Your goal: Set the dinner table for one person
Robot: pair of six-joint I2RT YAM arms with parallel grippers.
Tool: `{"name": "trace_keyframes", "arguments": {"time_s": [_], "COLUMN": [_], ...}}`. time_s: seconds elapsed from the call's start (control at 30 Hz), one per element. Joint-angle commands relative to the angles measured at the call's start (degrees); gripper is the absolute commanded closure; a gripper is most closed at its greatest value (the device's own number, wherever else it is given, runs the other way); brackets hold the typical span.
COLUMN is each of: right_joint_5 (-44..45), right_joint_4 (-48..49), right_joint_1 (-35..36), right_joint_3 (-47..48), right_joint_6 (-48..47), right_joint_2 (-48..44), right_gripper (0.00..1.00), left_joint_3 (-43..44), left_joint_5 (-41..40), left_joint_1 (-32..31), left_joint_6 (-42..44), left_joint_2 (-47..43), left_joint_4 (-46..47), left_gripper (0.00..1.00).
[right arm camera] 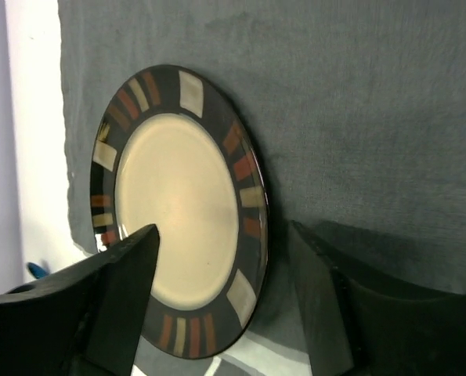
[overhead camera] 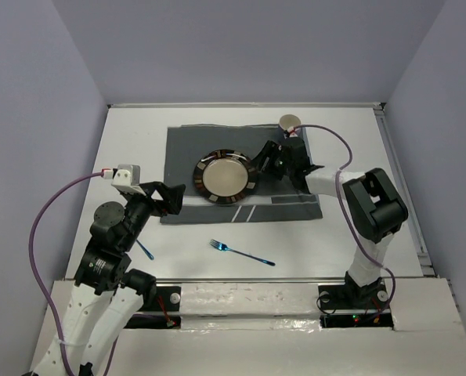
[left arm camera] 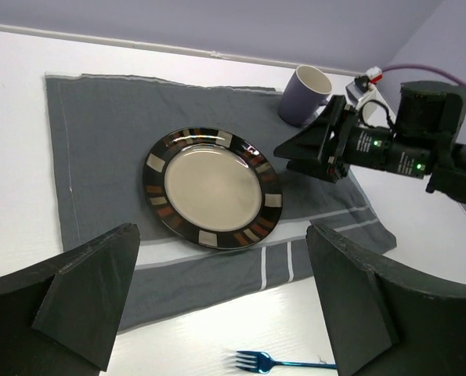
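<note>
We see the dinner table (overhead camera: 131,141) as the broad white top filling the middle of the overhead view, stretching from the arm bases at the near edge to the back wall. On its far half lies a dark grey placemat (overhead camera: 186,149) with pale stripes along its near edge, and on that cloth sits a round plate (overhead camera: 225,178), cream in the centre with a dark rim of orange and pale blocks. A pale mug (overhead camera: 289,122) stands upright on the placemat's far right corner. The right gripper (overhead camera: 258,163) sits low at the plate's right edge, its fingers (right arm camera: 131,266) spread wide with one above the plate's centre and the other above the cloth, the rim between them (we cannot tell whether either one touches it); it grips nothing. The left gripper (overhead camera: 174,197) hangs near the placemat's near left corner, jaws wide apart and empty. A blue fork (overhead camera: 240,252) lies on the white surface nearer the bases, and a blue handle (overhead camera: 145,250) pokes out beside the left arm
</note>
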Motion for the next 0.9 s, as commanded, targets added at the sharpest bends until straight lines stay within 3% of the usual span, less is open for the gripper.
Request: {"name": "trace_keyframes", "arguments": {"time_s": [0.0, 0.2, 0.4, 0.6, 0.87], "right_joint_5": [2.93, -1.28, 0.91, 4.50, 7.32], "right_joint_4": [-8.33, -15.37, -26.36, -28.30, -32.77], "right_joint_1": [0.30, 3.10, 18.12, 31.22, 36.15], "right_joint_3": [5.84, 2.43, -3.90, -9.71, -5.15], "right_joint_6": [-9.56, -18.70, -28.90, -30.66, -33.38], "right_joint_2": [-6.71, -13.55, -18.48, -20.34, -12.17], "right_gripper": [0.25, 0.24, 0.48, 0.37, 0.37], "left_joint_3": [-0.34, -0.34, -0.34, -0.07, 0.28], "left_joint_5": [1.21, 1.29, 1.29, 1.12, -0.55], "left_joint_1": [0.32, 0.23, -0.39, -0.56, -0.56], "left_joint_6": [0.05, 0.14, 0.14, 0.32, 0.49], "left_joint_2": [-0.59, -1.02, -1.20, -1.64, -2.78], "left_joint_4": [2.63, 2.63, 2.63, 2.63, 2.01], "left_gripper": [0.01, 0.01, 0.01, 0.01, 0.01]}}
